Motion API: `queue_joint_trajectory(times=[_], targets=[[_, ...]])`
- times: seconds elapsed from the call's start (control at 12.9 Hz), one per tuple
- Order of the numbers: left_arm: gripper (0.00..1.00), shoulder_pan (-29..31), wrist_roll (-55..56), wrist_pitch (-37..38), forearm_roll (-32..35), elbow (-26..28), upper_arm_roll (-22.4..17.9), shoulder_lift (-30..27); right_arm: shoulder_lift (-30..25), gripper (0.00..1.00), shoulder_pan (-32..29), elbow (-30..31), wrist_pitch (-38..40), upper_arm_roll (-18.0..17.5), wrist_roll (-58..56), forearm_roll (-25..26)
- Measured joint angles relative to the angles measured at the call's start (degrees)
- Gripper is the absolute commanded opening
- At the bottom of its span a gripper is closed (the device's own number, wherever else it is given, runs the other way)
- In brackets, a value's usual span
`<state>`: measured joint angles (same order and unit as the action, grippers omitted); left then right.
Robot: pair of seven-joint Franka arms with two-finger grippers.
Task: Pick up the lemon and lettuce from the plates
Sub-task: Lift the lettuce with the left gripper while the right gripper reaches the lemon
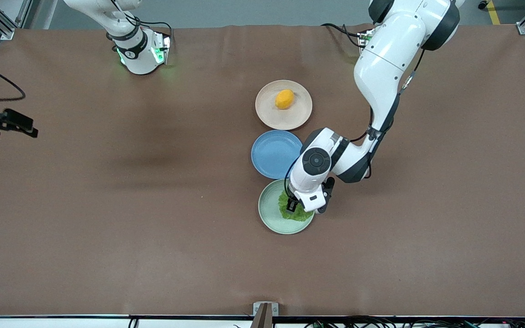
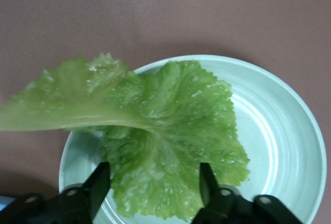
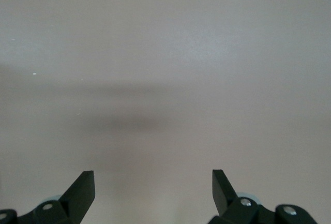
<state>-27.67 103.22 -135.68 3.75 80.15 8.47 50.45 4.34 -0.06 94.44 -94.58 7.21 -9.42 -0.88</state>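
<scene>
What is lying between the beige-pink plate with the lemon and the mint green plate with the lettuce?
The blue plate, with nothing on it, lies between the beige-pink plate and the mint green plate, as the front view shows.

Left gripper (image 1: 293,206) down on lettuce (image 1: 295,213), green plate (image 1: 269,214).
Lemon (image 1: 284,99) on beige plate (image 1: 269,111); blue plate (image 1: 271,155) between the two. Right arm comes in from table's edge.

Lemon (image 1: 284,99) on beige-pink plate (image 1: 300,116); crinkled lettuce (image 2: 170,136) flat on mint plate (image 2: 279,131), nearer camera.
</scene>
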Motion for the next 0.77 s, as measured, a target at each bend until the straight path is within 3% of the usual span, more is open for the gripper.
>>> queue_joint_trajectory(times=[0.23, 0.54, 0.77], targets=[[0.5, 0.0, 0.0, 0.0, 0.0, 0.0, -0.1, 0.0, 6.1, 1.0, 1.5, -1.7, -1.5, -0.3, 2.4, -0.1], [0.24, 0.0, 0.0, 0.0, 0.0, -0.1, -0.1, 0.0, 6.1, 1.0, 8.9, -2.5, 0.0, -1.7, 24.0, -2.0], [0.1, 0.1, 0.0, 0.0, 0.0, -0.3, -0.2, 0.0, 5.5, 1.0, 17.6, -2.5, 0.9, -2.2, 43.6, -4.8]])
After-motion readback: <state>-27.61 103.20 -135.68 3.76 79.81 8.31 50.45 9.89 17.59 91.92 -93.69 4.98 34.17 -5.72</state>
